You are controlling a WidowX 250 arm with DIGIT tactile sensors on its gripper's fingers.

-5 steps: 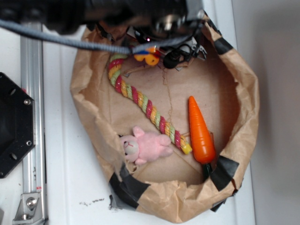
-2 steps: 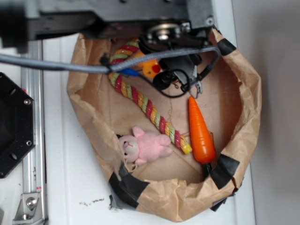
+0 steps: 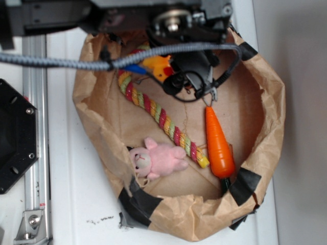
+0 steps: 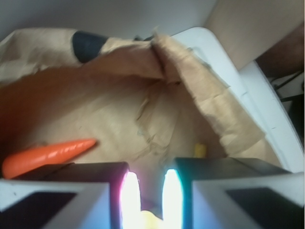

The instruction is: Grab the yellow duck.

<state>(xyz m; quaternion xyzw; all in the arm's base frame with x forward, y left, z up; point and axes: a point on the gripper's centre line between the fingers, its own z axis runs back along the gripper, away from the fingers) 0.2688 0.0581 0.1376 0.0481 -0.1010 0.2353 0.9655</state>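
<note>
My jaws (image 4: 145,202) stood narrowly spread, yellow duck (image 3: 156,66) partly between them, at paper bag (image 3: 265,127) far end beside rope (image 3: 163,122). Judged duck light, glossy, slippery; gripped round body.

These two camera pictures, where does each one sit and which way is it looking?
Exterior: high above, looking straight down into the paper bag; the robot's black arm and cable cross the top.
Wrist: mounted on the arm just behind the gripper, looking forward past it into the bag; both fingers fill the bottom edge.
Shared: the orange carrot, the bag's paper wall, and the yellow duck.
</note>
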